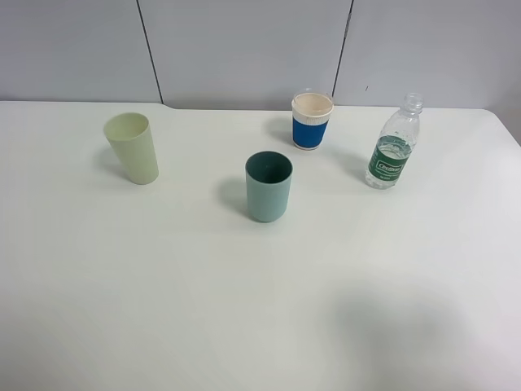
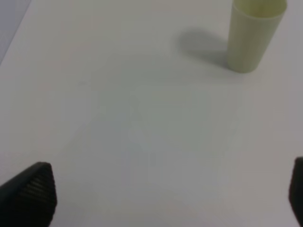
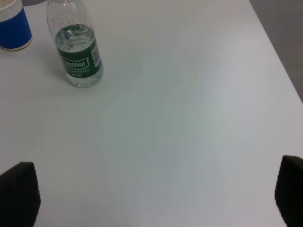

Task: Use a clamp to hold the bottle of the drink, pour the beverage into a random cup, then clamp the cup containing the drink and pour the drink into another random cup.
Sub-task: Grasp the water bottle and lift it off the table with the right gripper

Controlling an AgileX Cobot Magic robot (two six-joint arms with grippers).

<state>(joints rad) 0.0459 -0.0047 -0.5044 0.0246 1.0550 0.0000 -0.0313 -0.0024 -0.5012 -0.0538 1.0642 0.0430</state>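
A clear drink bottle [image 1: 394, 145] with a green label stands uncapped at the back right of the white table; it also shows in the right wrist view [image 3: 75, 45]. A blue and white cup [image 1: 312, 120] stands left of it, seen also in the right wrist view [image 3: 13, 26]. A teal cup [image 1: 268, 186] stands mid-table. A pale green cup [image 1: 133, 147] stands at the left, seen also in the left wrist view [image 2: 253, 35]. My left gripper [image 2: 161, 196] and right gripper [image 3: 156, 196] are open and empty, well short of the objects, out of the exterior view.
The white table [image 1: 163, 285] fills the view. Its right edge [image 3: 279, 56] runs close to the bottle side, with grey floor beyond. A grey panelled wall [image 1: 244, 49] stands behind the table.
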